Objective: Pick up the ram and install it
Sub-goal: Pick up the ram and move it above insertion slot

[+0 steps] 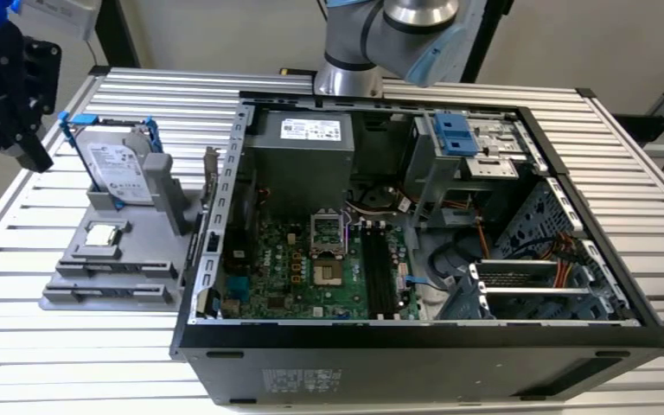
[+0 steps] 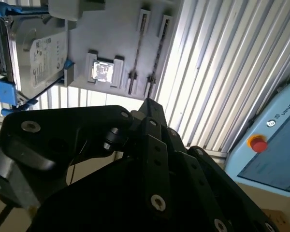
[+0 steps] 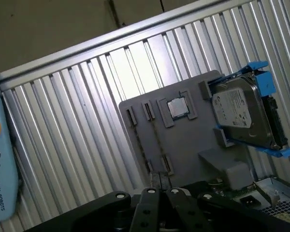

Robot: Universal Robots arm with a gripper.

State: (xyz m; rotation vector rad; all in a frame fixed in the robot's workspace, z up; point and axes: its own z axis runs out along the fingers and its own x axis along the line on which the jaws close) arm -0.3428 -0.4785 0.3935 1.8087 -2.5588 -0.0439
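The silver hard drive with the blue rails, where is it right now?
In the exterior view the hard drive stands on the grey holder at the exterior view's left of the open computer case, right next to the CPU chip.

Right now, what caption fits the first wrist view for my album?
Hand near grey tray holding chip and hard drive.

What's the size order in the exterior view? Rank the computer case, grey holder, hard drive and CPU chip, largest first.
1. computer case
2. grey holder
3. hard drive
4. CPU chip
The gaps are plain; no two look alike.
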